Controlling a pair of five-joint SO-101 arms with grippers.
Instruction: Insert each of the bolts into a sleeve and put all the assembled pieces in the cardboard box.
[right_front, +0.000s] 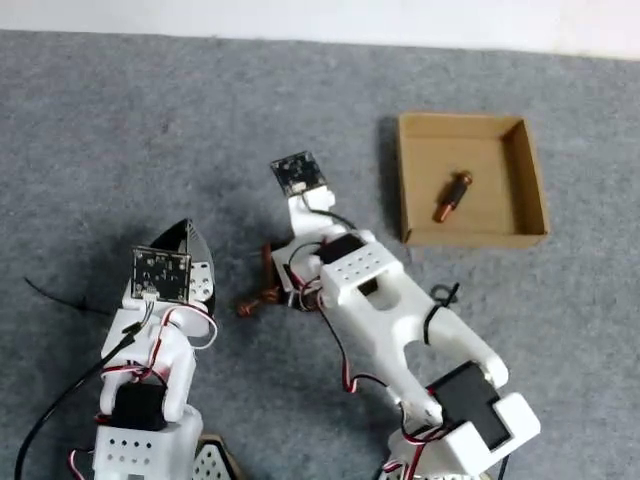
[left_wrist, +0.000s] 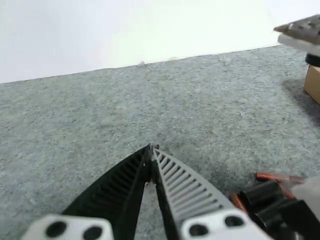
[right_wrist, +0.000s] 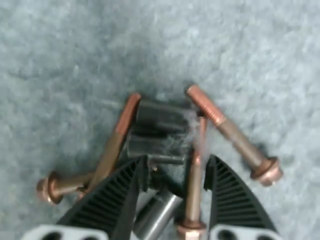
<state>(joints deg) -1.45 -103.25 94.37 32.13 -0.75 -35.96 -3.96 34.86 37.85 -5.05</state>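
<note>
Left of the box (right_front: 404, 185), a little nearer the arms, lies the pile (right_front: 262, 290) of loose bolts and sleeves, and that is where the work is. The right gripper (right_wrist: 176, 162) hangs low over it, jaws spread, with the middle bolt (right_wrist: 192, 180) lying lengthwise between them, head toward the wrist. No pad seems to touch it yet.

Round that bolt the heap is tangled. The dark sleeves (right_wrist: 159, 117) are stacked just beside its tip, and a silvery sleeve (right_wrist: 156, 215) sits by its head. A long bolt (right_wrist: 114, 142) leans across the dark ones, and a stray bolt (right_wrist: 232, 135) lies on the other side, outside the jaw. Inside the box one assembled piece (right_front: 452, 196) rests already, bolt in sleeve. Farther from the box than the pile, the left gripper (left_wrist: 151, 150) is clenched on nothing, tips together above the bare mat (right_front: 100, 130).

I'd say the step in hand is picking a bolt for the next assembly, with one done and several to go. The next move calls for closing squarely on the middle bolt's shank and lifting it free without dragging the neighbours. The silvery sleeve sits so near one finger that it may get pinched along with it. After that the left gripper would need to hold a sleeve for the insertion.
</note>
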